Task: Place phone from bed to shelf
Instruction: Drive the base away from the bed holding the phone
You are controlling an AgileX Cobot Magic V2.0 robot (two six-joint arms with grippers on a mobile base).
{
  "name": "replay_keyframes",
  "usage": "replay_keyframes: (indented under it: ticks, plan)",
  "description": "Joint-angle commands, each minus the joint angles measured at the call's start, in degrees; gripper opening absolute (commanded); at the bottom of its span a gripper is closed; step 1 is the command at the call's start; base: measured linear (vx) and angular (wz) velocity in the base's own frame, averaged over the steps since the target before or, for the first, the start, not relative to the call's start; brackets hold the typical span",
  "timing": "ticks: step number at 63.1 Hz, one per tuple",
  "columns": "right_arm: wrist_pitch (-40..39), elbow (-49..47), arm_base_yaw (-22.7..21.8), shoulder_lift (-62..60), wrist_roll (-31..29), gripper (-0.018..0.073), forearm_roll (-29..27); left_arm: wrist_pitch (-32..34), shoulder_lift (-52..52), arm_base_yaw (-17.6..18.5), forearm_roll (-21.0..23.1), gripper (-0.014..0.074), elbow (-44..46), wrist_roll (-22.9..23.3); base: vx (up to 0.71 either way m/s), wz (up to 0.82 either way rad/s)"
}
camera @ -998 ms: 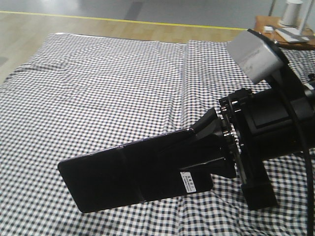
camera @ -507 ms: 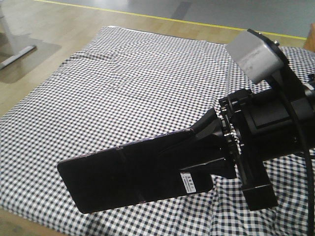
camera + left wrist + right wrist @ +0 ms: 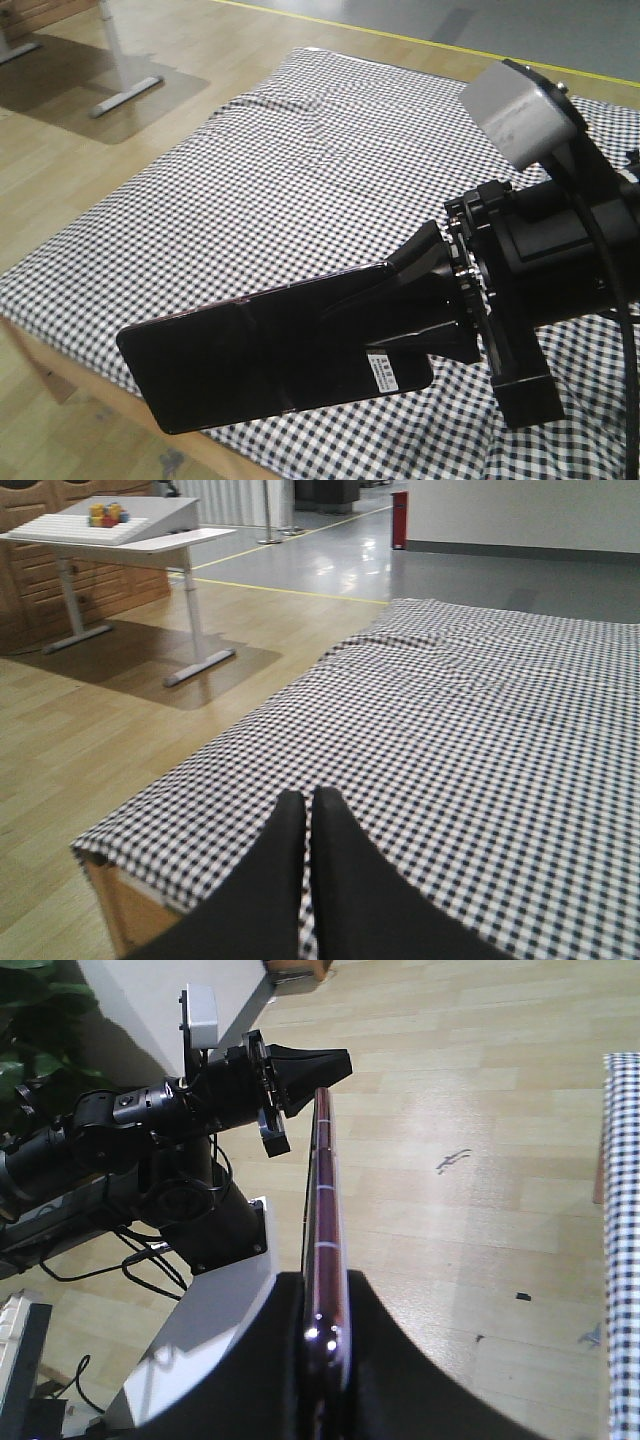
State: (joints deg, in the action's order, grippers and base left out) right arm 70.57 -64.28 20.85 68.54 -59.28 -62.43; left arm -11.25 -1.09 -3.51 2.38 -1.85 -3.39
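Observation:
The phone point(image 3: 265, 355), a glossy black slab with a white sticker, hangs in the air short of the near corner of the bed point(image 3: 300, 170). My right gripper point(image 3: 432, 300) is shut on its sticker end. In the right wrist view the phone point(image 3: 325, 1190) shows edge-on, pinkish, pinched between the fingers of the right gripper point(image 3: 326, 1295). My left gripper point(image 3: 307, 802) is shut with nothing in it, in the air short of the checked bed's edge. The left gripper point(image 3: 318, 1065) also shows just beyond the phone's far end. The shelf is out of view.
A white desk point(image 3: 150, 535) with a keyboard and coloured blocks stands on the wood floor to the left; its legs point(image 3: 122, 88) show in the front view. Yellow floor line point(image 3: 420, 40) behind the bed. The robot's base point(image 3: 190, 1300) and cables show to the left of the phone in the right wrist view.
The whole front view has swung left: the bed has slid to the right and wood floor and desk legs have come in at the left. The phone stays held in my right gripper.

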Motion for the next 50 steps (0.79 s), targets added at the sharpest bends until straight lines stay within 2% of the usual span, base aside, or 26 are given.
replay_keyframes:
  ticks: [1, 50]
  plan:
    - [3.12, -1.56, -0.04, -1.42, -0.09, -0.0002, -5.4, 3.99, -0.48, -0.02, 0.53, 0.0001, -0.41, 0.0, -0.08, 0.34]
    - [3.12, -1.56, -0.04, -1.42, -0.09, -0.0002, -5.4, 3.99, -0.48, -0.02, 0.53, 0.0001, -0.41, 0.0, -0.05, 0.44]
